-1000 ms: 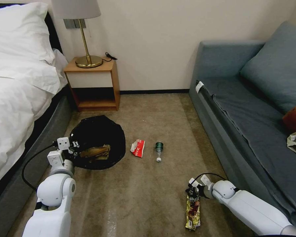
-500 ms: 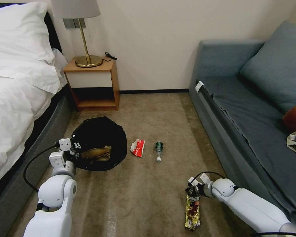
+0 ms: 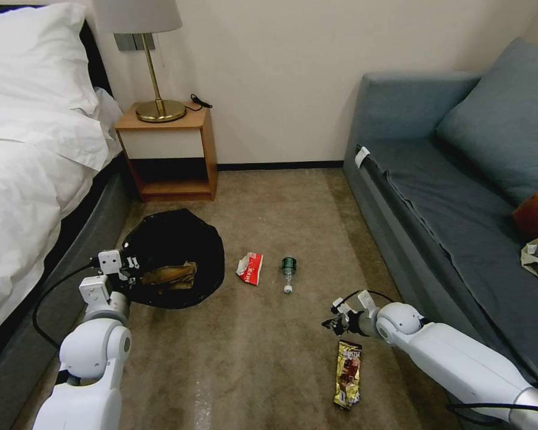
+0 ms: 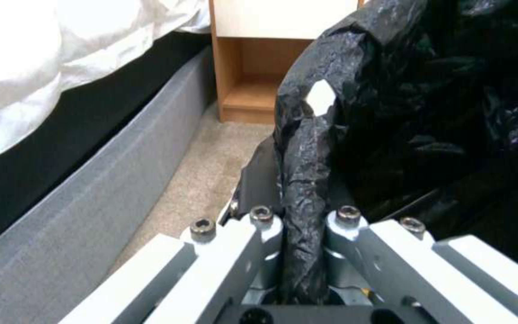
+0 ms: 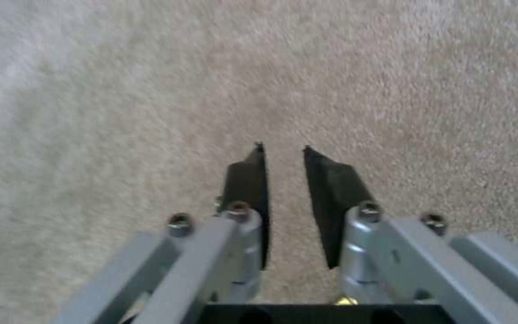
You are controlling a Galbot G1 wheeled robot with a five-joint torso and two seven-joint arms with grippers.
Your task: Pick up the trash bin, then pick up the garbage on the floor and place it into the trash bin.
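On the carpet near the sofa, the snack packet (image 3: pixel 348 374) lies lengthwise just nearer than the right hand (image 3: pixel 335 323), whose fingers are apart and empty, while the left hand (image 3: pixel 133 273) clamps the trash bin (image 3: pixel 173 248) rim.

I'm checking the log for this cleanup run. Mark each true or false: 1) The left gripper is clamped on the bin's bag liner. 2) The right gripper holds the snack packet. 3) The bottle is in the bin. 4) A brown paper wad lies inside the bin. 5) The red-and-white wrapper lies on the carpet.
1) True: the left gripper is shut on the black liner of the trash bin.
2) False: the right gripper is open and empty; the snack packet lies on the carpet.
3) False: the bottle lies on the carpet.
4) True: paper wad.
5) True: wrapper.
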